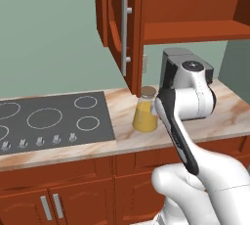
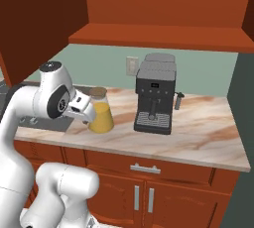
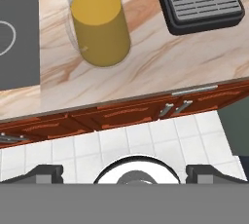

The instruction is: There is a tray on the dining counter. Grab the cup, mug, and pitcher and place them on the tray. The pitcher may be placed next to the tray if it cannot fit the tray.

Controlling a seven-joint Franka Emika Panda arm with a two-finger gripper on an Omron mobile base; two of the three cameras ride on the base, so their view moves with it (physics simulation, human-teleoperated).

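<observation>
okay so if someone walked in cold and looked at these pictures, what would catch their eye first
Probably the pitcher of orange-yellow liquid with its brown lid, standing on the marbled counter between the stovetop and the dark coffee machine. The robot's white arm fills the foreground, its open gripper held short of the pitcher.

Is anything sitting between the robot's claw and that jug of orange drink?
Nothing visible blocks it. In the hand view the open gripper looks across floor tiles and the counter edge straight at the pitcher. The coffee machine stands off to one side, the stovetop to the other.
</observation>
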